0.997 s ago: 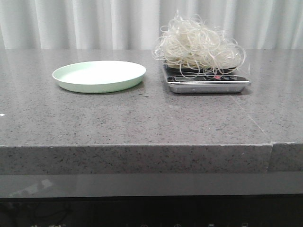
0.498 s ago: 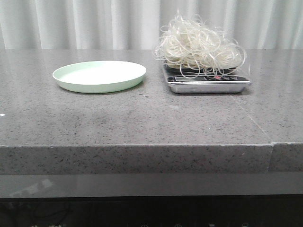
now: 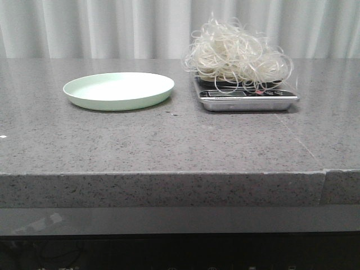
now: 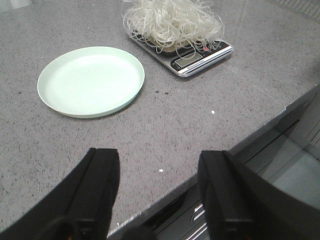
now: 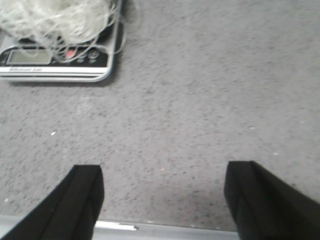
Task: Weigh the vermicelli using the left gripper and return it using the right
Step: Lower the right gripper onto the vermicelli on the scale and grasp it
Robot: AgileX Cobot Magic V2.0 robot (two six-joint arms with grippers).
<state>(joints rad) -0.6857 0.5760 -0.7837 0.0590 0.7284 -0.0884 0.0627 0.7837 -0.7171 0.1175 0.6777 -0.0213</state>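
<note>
The vermicelli (image 3: 236, 53) is a fluffy whitish tangle piled on a silver kitchen scale (image 3: 247, 100) at the right back of the table. It also shows in the left wrist view (image 4: 172, 22) and the right wrist view (image 5: 55, 17). A pale green plate (image 3: 118, 90) sits empty to the left of the scale. Neither gripper shows in the front view. My left gripper (image 4: 159, 165) is open and empty over the table's front edge. My right gripper (image 5: 162, 180) is open and empty near the front edge, to the right of the scale (image 5: 60, 62).
The grey speckled stone table (image 3: 180, 140) has a seam at its right front. White curtains (image 3: 112, 28) hang behind. A few small white crumbs lie on the table (image 4: 212, 112).
</note>
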